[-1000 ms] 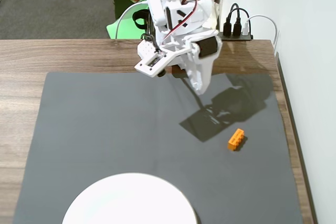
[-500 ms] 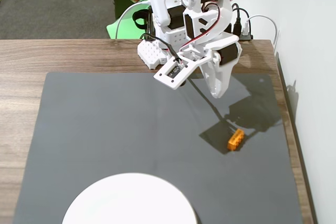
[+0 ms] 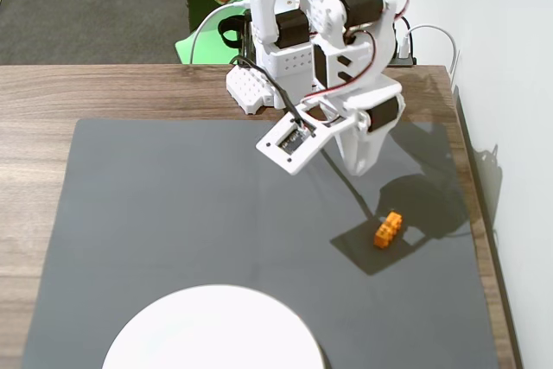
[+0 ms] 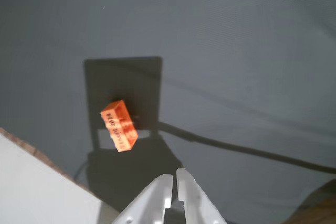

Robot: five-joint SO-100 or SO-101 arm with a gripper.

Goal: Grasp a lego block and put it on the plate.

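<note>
The orange lego block [image 3: 388, 231] lies on the dark grey mat at the right, inside the arm's shadow. In the wrist view the block [image 4: 119, 126] sits ahead and to the left of the fingertips, well apart from them. My gripper [image 3: 361, 164] hangs above the mat, up and left of the block in the fixed view. In the wrist view my gripper [image 4: 174, 174] has its two white jaws together with only a thin slit between them and nothing held. The white plate [image 3: 212, 330] lies at the mat's front edge, partly cut off by the frame, far from the block.
The grey mat [image 3: 173, 213] covers a wooden table [image 3: 34, 92]. The table's right edge and a white wall [image 3: 518, 127] run close to the block. The arm's base [image 3: 259, 84] and cables stand at the back. The wall also shows in the wrist view [image 4: 31, 187].
</note>
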